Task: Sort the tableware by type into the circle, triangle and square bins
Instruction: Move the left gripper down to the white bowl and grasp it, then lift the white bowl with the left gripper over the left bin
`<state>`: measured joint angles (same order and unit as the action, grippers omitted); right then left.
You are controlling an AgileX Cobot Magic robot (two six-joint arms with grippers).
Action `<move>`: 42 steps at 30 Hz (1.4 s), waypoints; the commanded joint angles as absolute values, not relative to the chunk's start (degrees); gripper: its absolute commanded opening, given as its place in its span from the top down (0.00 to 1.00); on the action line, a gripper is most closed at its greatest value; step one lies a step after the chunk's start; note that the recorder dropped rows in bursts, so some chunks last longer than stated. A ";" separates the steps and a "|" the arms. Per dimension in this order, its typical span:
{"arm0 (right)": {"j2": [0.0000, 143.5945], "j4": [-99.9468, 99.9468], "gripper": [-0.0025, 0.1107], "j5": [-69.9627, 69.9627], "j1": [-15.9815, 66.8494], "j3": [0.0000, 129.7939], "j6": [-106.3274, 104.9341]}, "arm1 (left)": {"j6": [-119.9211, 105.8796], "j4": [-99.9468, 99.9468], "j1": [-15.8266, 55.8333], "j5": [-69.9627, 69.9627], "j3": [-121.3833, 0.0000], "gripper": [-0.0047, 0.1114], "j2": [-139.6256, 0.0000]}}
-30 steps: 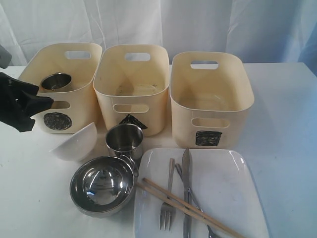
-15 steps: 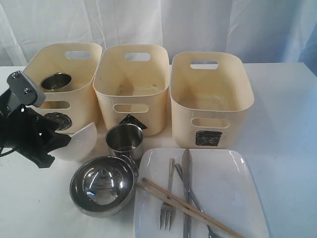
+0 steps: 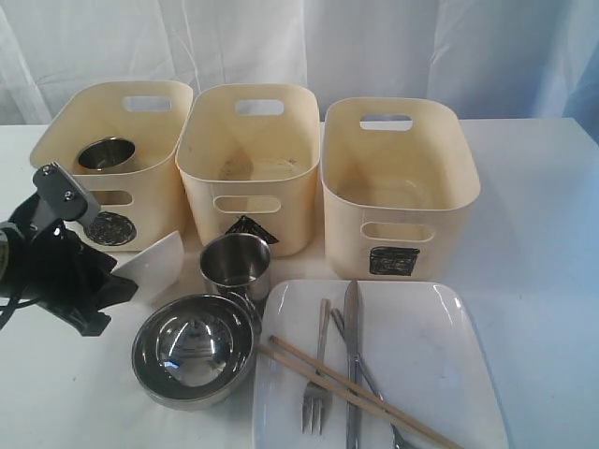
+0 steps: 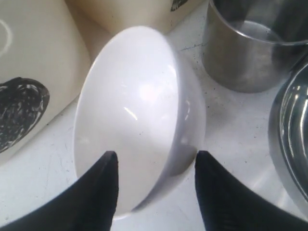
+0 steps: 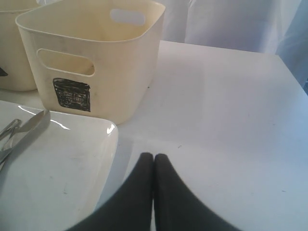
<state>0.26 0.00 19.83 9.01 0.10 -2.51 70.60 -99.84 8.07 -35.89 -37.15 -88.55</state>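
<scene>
Steel mug (image 3: 106, 154) in circ. bin (image 3: 159, 192); fork (image 3: 315, 408), knife (image 3: 352, 323), chopsticks (image 3: 298, 357) on plate (image 3: 430, 355).

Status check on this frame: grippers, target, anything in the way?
Left gripper open, straddling rim of tilted small white bowl. Right gripper shut, empty, over table. Steel mug and steel bowl sit close beside it.

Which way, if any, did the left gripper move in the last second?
Yes. Against the circle bin, the left gripper dropped from handle height to beside the small white bowl.
</scene>
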 commanded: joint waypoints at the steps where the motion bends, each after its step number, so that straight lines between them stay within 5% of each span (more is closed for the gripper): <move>1: 0.00 -0.31 0.98 19.62 8.62 0.00 -2.70 | 70.42 -99.76 9.43 -35.64 -36.78 0.50 -89.70; 5: 0.00 -0.31 0.98 19.62 8.62 0.00 -2.70 | 68.92 -99.10 10.11 -35.25 -36.78 0.56 -90.50; 14: 0.00 -0.31 0.98 19.62 8.62 0.00 -2.70 | 65.70 -99.10 10.11 -34.62 -36.78 0.96 -90.60; 42: 0.00 -0.31 0.98 19.62 8.62 0.00 -2.70 | 72.62 -99.95 10.11 -48.01 -36.78 0.96 -73.39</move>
